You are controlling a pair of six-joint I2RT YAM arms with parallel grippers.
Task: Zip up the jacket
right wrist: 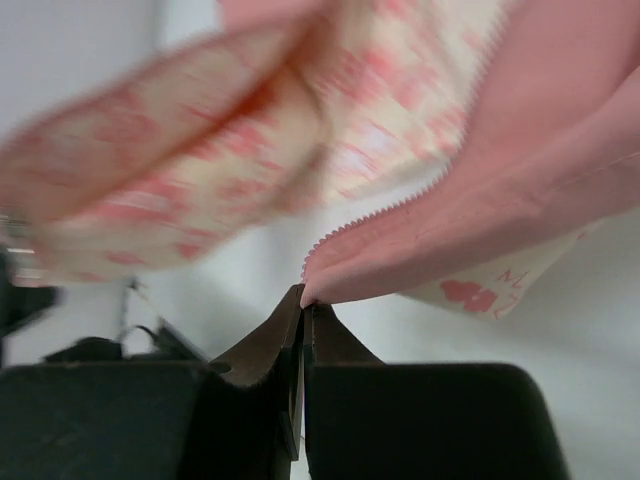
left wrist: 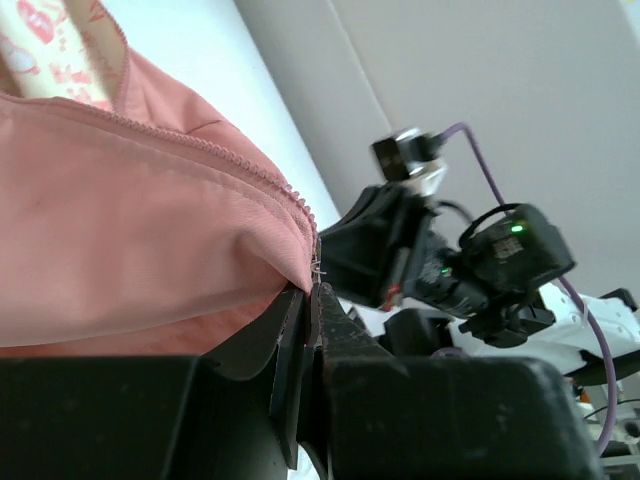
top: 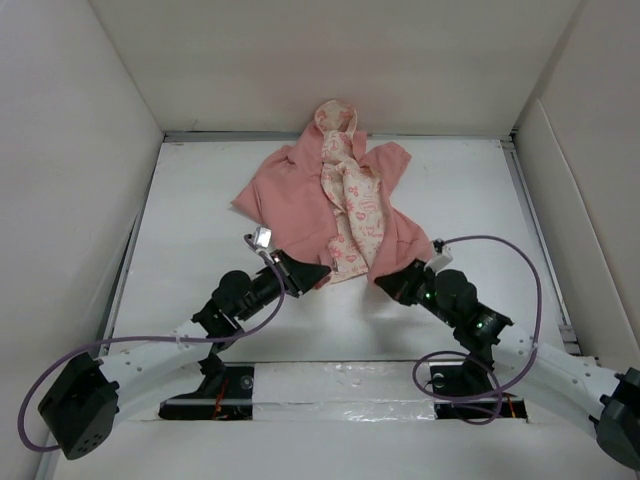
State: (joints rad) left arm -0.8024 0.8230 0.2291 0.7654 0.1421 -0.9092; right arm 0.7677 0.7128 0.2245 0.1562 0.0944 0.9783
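A small, soft salmon-pink hooded jacket (top: 290, 195) with a cream lining printed in pink lies on the white desk (top: 480, 200) in the upper middle of the top view. Its front is open and its hood points to the far wall. The left claw (top: 318, 272) is closed on the lower corner of the front panel at the left of the frame, just at the end of the pink zipper teeth (left wrist: 200, 150). The right claw (top: 385, 283) is closed on the lower corner of the other panel, pinching its toothed edge. The two claws are near each other but apart.
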